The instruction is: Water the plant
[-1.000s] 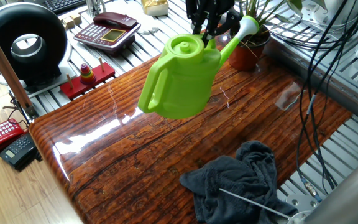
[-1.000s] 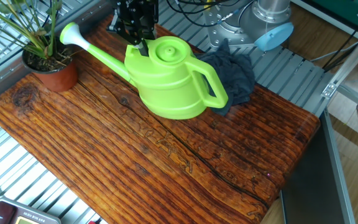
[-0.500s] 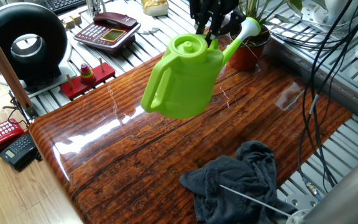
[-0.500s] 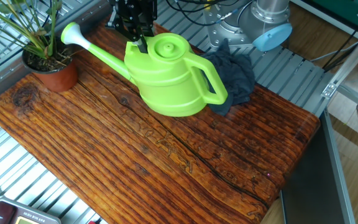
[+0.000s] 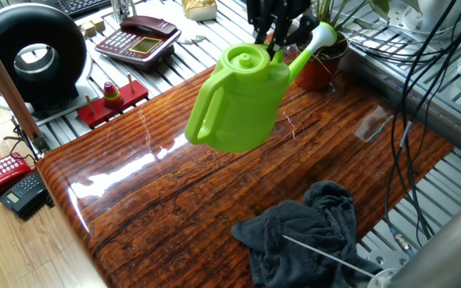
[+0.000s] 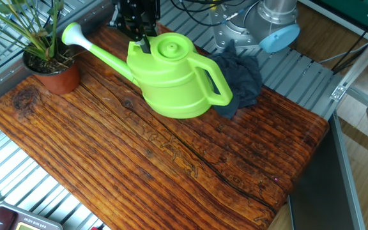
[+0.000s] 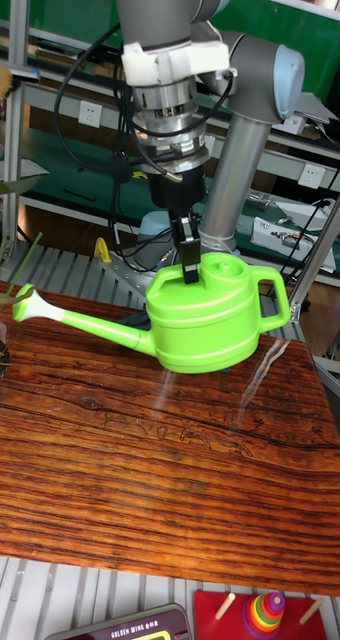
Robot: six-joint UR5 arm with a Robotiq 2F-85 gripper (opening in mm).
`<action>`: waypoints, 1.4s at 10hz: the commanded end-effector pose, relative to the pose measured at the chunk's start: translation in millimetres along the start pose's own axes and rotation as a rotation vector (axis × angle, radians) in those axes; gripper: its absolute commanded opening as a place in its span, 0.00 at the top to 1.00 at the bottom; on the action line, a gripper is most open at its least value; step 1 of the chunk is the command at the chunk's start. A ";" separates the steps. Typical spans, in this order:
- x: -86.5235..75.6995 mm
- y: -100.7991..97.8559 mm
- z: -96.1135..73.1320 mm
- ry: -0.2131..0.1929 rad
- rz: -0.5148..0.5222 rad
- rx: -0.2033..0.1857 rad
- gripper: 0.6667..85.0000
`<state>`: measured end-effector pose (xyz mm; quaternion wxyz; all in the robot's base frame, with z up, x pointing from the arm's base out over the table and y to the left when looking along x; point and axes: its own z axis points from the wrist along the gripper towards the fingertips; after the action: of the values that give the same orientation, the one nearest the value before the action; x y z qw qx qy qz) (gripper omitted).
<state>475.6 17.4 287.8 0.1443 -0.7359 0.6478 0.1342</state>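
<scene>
A bright green watering can hangs above the wooden table, tilted a little in one fixed view. My gripper is shut on its top rim beside the filler cap. The long spout ends in a white rose that is close to the plant. The plant has thin green leaves and stands in a round terracotta pot at the table's corner. No water is visible.
A dark grey cloth lies crumpled behind the can near the arm's base. Off the table are a red desk phone, a black ring-shaped device, a red stacking toy and hanging cables.
The can has hardly moved in my grip, and its spout end is still close to the pot.
</scene>
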 end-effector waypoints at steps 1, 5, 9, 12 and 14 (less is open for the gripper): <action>-0.1 -0.2 -1.4 -0.011 -0.005 0.005 1.00; 11.6 -1.2 -1.5 0.034 -0.004 0.008 1.00; 11.3 -6.4 -1.6 0.033 0.046 0.029 1.00; 17.1 -11.3 -2.0 0.054 0.074 0.050 1.00; 22.7 -8.6 -3.0 0.073 0.060 0.038 1.00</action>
<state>485.2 -1.2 280.8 0.1304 -0.7174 0.6764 0.1037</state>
